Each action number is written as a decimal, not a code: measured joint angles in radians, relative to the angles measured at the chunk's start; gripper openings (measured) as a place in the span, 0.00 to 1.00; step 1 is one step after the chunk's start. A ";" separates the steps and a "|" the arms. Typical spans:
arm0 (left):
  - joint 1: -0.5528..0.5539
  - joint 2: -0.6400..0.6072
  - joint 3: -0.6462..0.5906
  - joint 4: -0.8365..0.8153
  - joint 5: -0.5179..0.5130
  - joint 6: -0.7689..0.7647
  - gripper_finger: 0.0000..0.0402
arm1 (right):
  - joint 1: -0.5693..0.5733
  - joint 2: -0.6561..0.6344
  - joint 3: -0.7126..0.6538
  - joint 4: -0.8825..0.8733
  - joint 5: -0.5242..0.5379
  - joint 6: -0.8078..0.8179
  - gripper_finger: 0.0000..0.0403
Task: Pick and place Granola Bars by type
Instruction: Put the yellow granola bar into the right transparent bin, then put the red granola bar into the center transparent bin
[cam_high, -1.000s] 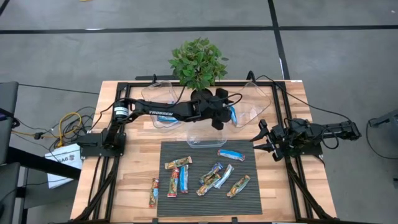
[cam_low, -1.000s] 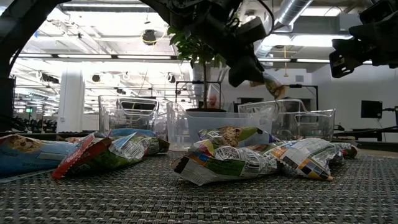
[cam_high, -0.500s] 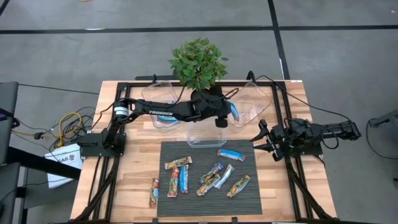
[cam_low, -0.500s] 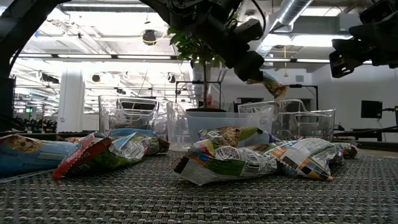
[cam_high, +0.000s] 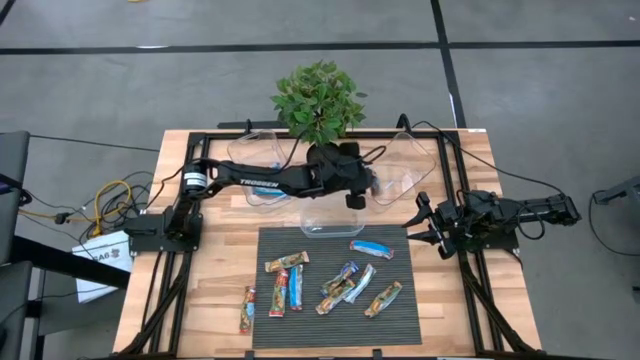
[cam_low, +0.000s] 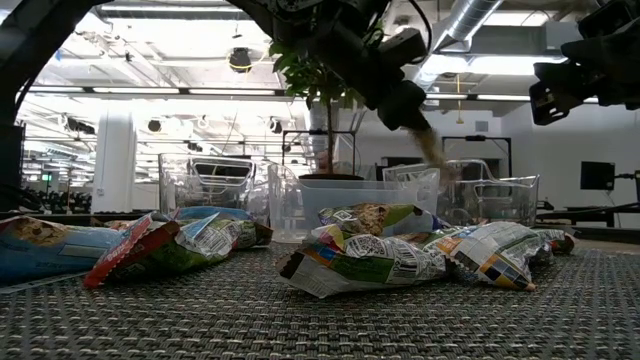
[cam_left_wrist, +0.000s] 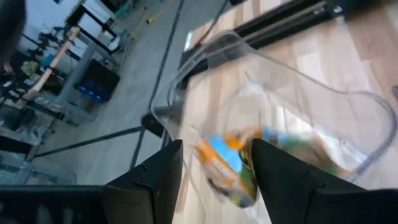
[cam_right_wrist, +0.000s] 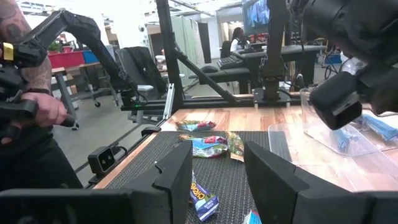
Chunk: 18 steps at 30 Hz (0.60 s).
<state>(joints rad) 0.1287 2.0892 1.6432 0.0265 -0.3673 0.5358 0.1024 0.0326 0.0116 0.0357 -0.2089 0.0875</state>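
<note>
Left gripper (cam_left_wrist: 217, 147) was out beyond the far edge of the dark mat (cam_high: 420, 322), over the clear tub (cam_left_wrist: 292, 81) that sits off the mat's far right corner. Its fingers (cam_left_wrist: 163, 173) stood spread. A blue-and-orange bar (cam_left_wrist: 227, 169) showed blurred between and past them, above the tub's inside; I couldn't tell if it touched either finger. In the low view the same bar was a smear just under the fingertips, above the tub rim. Right gripper (cam_right_wrist: 217, 149) hung off the mat's right edge, near its far corner, with fingers apart and nothing between them, pointing in across the mat. The other Granola Bars (cam_high: 372, 248) lay loose on the mat: one blue one near the far edge, a bunch in the middle, two upright ones left of the middle, and one just off the mat's left edge on the wood. A second tub (cam_high: 325, 218) touched the mat's far edge at its middle, and a third (cam_high: 255, 185) sat further off, beyond the far left. The potted plant (cam_high: 318, 100) was behind the tubs. A person's hand (cam_right_wrist: 48, 111) showed beyond the mat's near side.
</note>
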 joint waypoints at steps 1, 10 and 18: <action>0.000 0.003 0.001 -0.003 -0.004 0.000 0.46 | 0.000 0.000 0.000 0.000 0.000 0.000 0.34; -0.007 0.005 0.000 -0.008 -0.006 0.029 0.46 | 0.000 0.000 0.000 0.000 0.000 0.000 0.34; -0.019 0.005 0.000 -0.008 -0.028 0.044 0.46 | 0.000 0.000 0.000 0.000 0.000 0.000 0.34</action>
<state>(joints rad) 0.1099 2.0945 1.6436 0.0185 -0.3957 0.5800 0.1028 0.0323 0.0115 0.0357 -0.2087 0.0879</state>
